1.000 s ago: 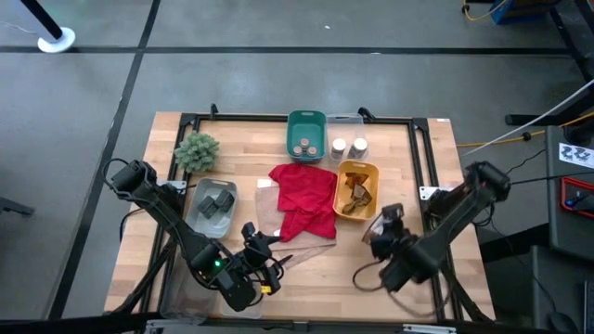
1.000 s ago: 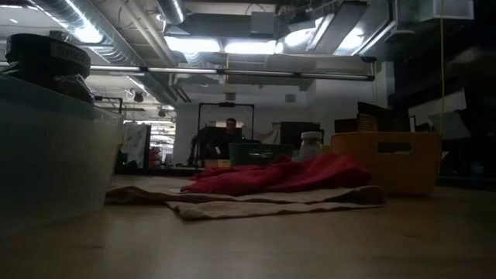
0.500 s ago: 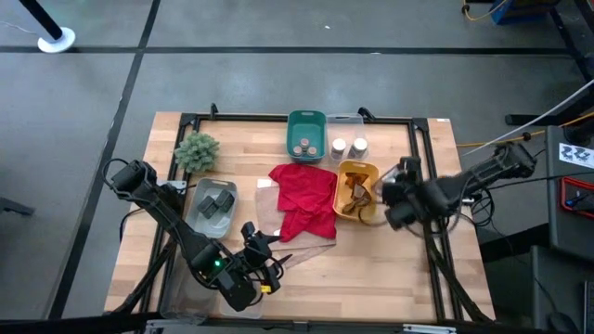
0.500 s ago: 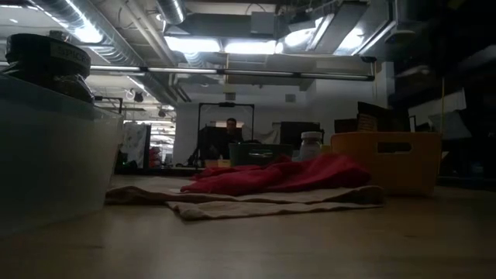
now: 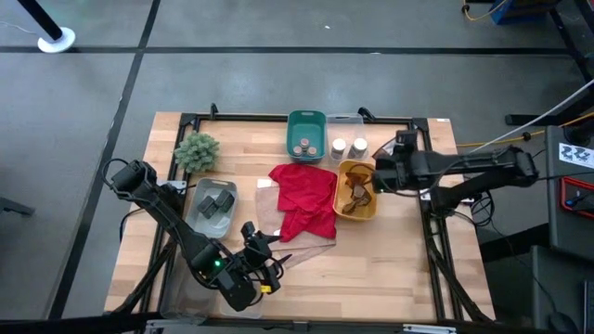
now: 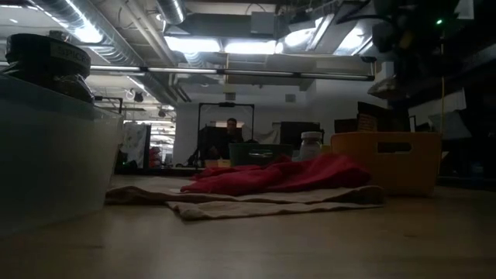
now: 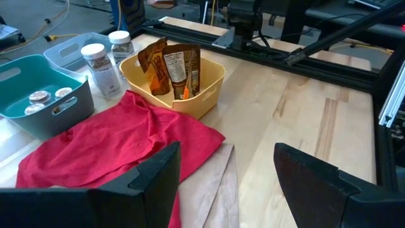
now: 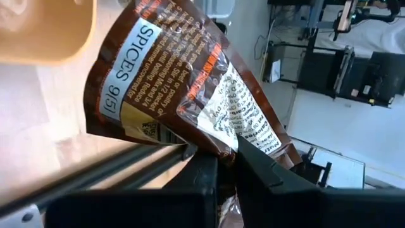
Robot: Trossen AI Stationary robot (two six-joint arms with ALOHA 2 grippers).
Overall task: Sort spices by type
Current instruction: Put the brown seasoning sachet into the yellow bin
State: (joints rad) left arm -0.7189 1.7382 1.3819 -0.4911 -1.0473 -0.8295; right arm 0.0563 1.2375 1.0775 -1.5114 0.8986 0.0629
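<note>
Right gripper (image 8: 226, 166), clamped on a packet (image 8: 183, 88), has swung from the open worktop to beside the yellow bin (image 5: 368, 210); drop pending. Left gripper (image 7: 224, 180) waits, jaws wide, empty.

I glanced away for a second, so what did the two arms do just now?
The right gripper, shut on a brown foil packet, swung from over the open worktop up to the yellow bin. The left gripper stayed open and still; nothing else moved.

Two dark jointed arms, black cables, flat angular black fingers (image 7: 316, 180)
</note>
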